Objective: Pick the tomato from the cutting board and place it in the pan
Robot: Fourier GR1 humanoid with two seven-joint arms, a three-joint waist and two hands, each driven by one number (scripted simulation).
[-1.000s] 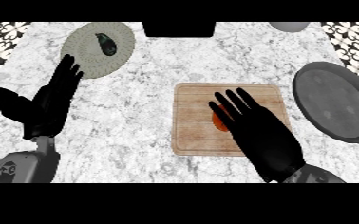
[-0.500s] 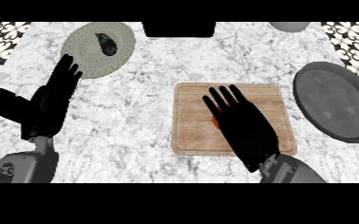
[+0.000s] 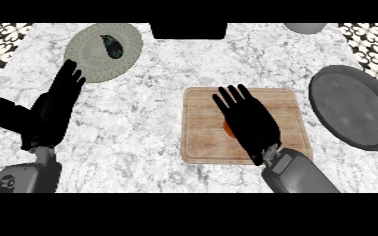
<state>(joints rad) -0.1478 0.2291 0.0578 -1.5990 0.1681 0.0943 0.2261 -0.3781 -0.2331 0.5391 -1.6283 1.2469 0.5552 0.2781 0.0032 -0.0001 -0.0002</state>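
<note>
A wooden cutting board (image 3: 280,105) lies at the centre right of the counter. My right hand (image 3: 249,120) hovers flat over it with straight fingers, open. Only a thin red edge of the tomato (image 3: 227,128) peeks out at the hand's left side; the rest is hidden beneath the palm. I cannot tell whether the palm touches it. The dark grey pan (image 3: 351,107) sits at the right edge, just past the board. My left hand (image 3: 55,102) rests open at the left, fingers up.
A pale green plate (image 3: 88,55) with a small dark vegetable (image 3: 112,46) on it stands at the back left, just above my left hand. A black object (image 3: 188,30) sits at the back centre and a grey bowl (image 3: 304,27) at the back right.
My right hand has slid left and slightly away from me over the board, now covering almost all of the tomato. The left hand has not moved.
</note>
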